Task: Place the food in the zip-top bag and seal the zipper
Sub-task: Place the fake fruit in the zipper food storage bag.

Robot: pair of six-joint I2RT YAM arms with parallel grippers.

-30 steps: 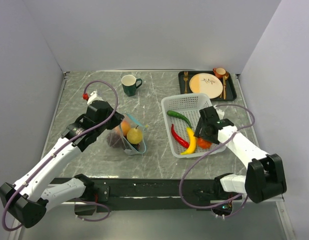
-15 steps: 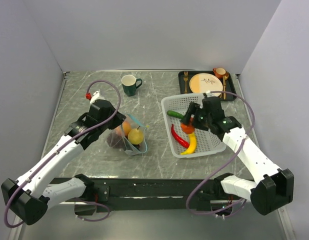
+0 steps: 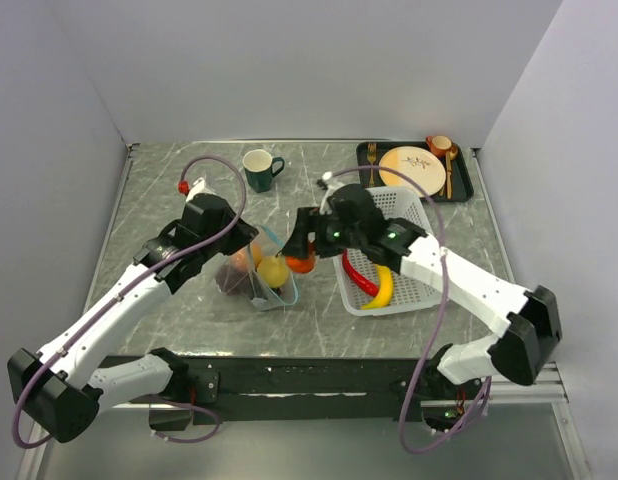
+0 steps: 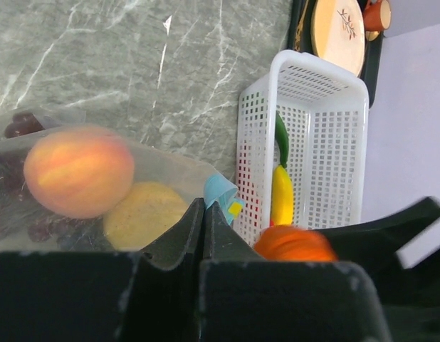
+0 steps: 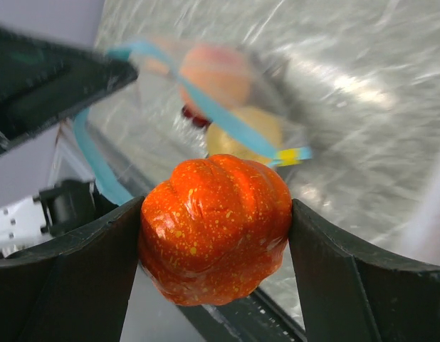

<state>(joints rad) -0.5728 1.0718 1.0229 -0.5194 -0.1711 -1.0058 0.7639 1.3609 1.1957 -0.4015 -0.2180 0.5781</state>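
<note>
Right gripper (image 3: 301, 252) clamping ribbed orange (image 5: 215, 226) fruit beside bag (image 4: 166, 169) mouth, left gripper (image 4: 203, 214) pinched on bag's rim, peach (image 4: 79, 171), pear (image 4: 144, 214) inside

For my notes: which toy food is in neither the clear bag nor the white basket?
The ribbed orange fruit: it alone is clamped in the right gripper, beside the clear plastic bag.

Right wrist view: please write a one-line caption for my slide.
Right tool grips the ribbed orange fruit near the open bag holding a peach and pear.
</note>
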